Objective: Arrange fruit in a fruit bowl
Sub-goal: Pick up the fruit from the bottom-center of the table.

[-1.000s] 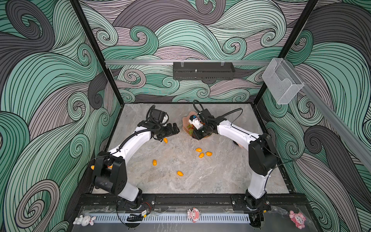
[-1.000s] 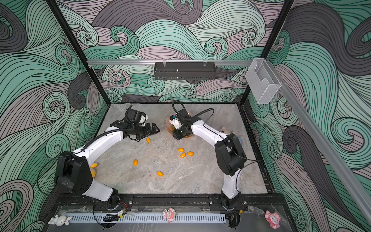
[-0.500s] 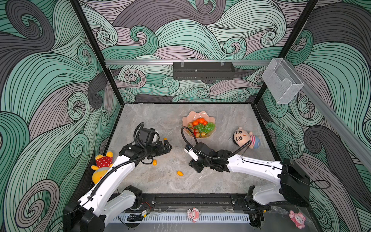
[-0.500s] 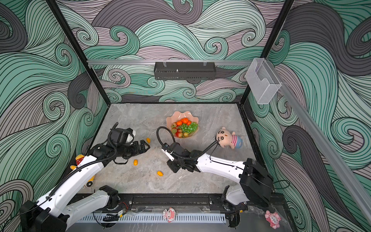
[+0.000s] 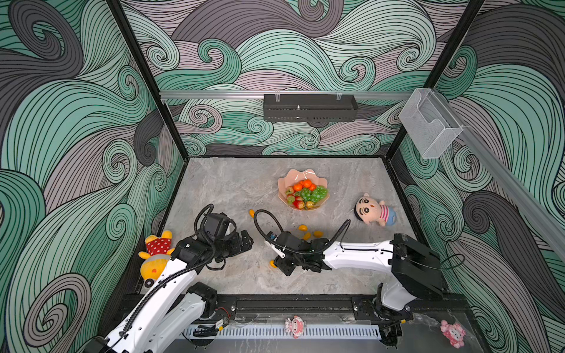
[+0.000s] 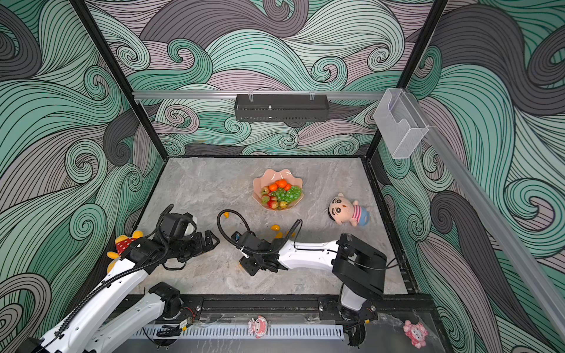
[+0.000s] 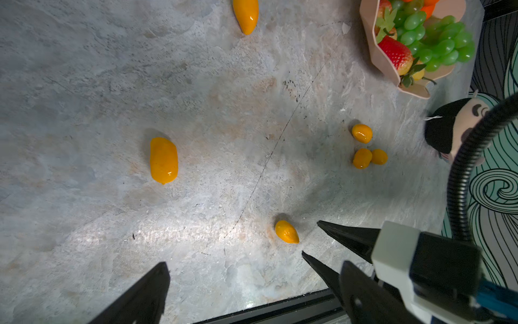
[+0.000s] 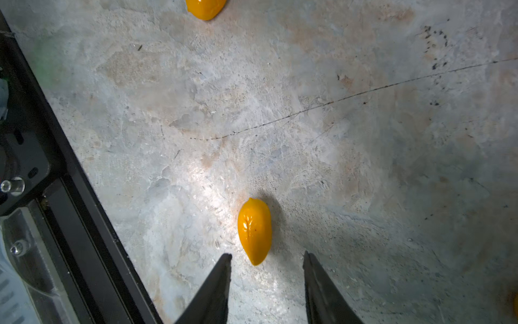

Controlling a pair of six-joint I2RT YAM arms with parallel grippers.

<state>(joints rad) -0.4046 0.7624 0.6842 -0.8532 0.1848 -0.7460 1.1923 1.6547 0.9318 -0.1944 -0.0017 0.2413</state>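
Observation:
The peach-pink shell-shaped fruit bowl sits mid-table, holding tangerines, strawberries and a green grape bunch. Several yellow-orange ovals lie loose on the stone top. One oval lies just ahead of my right gripper. That gripper is open, and the oval's near tip reaches in between its fingertips. My left gripper hovers wide open and holds nothing. Another oval lies beyond it.
Three ovals cluster in front of the bowl, and one more lies to its left. A boy doll lies at the right, a yellow bear doll at the left wall. The black front rail runs close by.
Both arms pulled back from the bowl towards the front. The right gripper came down to the front oval and opened wider. The left gripper stayed open.

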